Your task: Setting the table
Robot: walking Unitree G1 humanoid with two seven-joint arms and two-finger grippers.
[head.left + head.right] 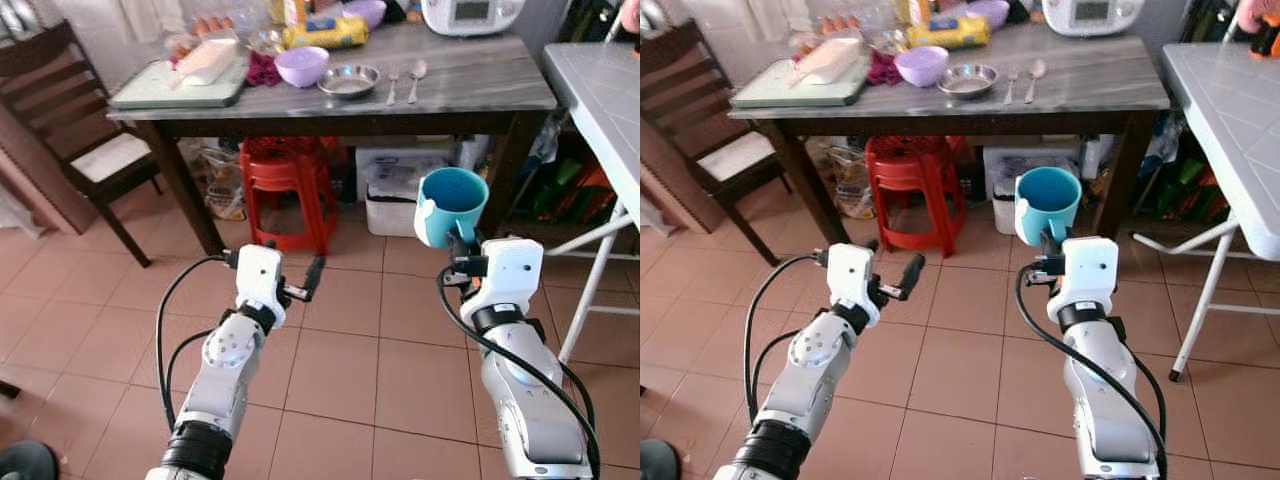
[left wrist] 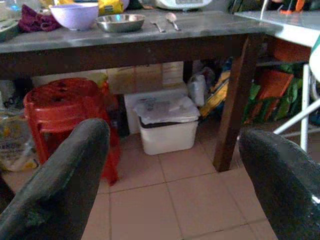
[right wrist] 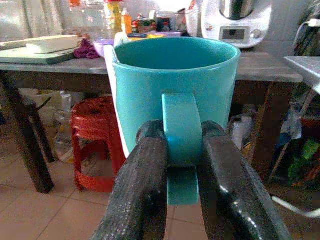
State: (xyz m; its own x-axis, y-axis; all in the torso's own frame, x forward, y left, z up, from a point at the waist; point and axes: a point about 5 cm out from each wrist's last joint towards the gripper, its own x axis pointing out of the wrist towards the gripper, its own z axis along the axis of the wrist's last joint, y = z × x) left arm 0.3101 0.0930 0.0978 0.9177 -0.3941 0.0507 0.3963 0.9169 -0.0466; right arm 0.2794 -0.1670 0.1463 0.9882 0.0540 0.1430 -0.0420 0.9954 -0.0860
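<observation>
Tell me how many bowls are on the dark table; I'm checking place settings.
3: a lavender bowl beside a metal bowl near the front edge, and a purple bowl at the back. Clutter may hide more.

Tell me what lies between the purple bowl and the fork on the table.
A steel dish lies between the purple bowl and the fork, in the left eye view.

The teal mug (image 3: 172,95) looks like glossy glazed ceramic. The right pincer (image 3: 182,165) has matt, slightly rough black fingers (image 3: 142,195). The bench (image 1: 480,85) top is smooth grey streaked stone on dark wood legs. On it sit a shiny metal dish (image 1: 349,80) and a matt lilac plastic bowl (image 1: 301,66). The red stool (image 1: 288,190) is moulded plastic.
</observation>
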